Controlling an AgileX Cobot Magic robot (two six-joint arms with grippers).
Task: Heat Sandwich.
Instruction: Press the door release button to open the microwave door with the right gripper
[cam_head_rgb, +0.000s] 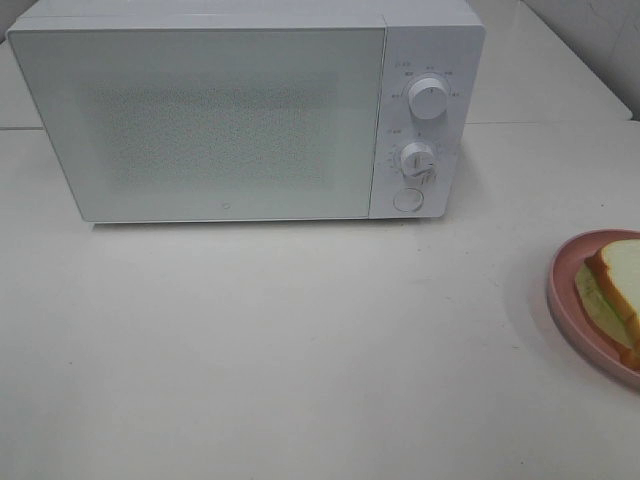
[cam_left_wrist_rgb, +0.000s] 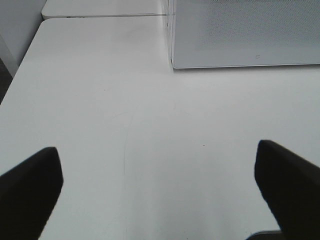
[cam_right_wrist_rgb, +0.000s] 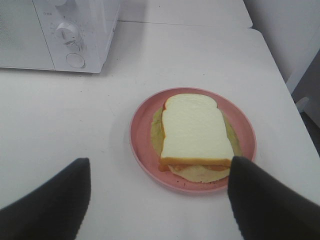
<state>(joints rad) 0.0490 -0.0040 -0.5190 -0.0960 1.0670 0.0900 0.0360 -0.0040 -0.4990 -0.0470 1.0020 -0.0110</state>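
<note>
The sandwich (cam_right_wrist_rgb: 196, 132), white bread with tan crust and pale green-yellow filling, lies on a round pink plate (cam_right_wrist_rgb: 140, 135). In the exterior high view the sandwich (cam_head_rgb: 615, 290) and plate (cam_head_rgb: 562, 290) sit at the right edge, partly cut off. The white microwave (cam_head_rgb: 220, 110) stands at the back with its door shut; it also shows in the left wrist view (cam_left_wrist_rgb: 245, 35) and the right wrist view (cam_right_wrist_rgb: 55, 30). My right gripper (cam_right_wrist_rgb: 159, 200) is open, just short of the plate and above the table. My left gripper (cam_left_wrist_rgb: 159, 190) is open and empty over bare table, left of the microwave's front.
The microwave has two knobs (cam_head_rgb: 428, 97) (cam_head_rgb: 417, 160) and a round button (cam_head_rgb: 406, 200) on its right panel. The white table (cam_head_rgb: 300, 350) has a seam behind the microwave. Its right edge (cam_right_wrist_rgb: 285, 75) lies beyond the plate.
</note>
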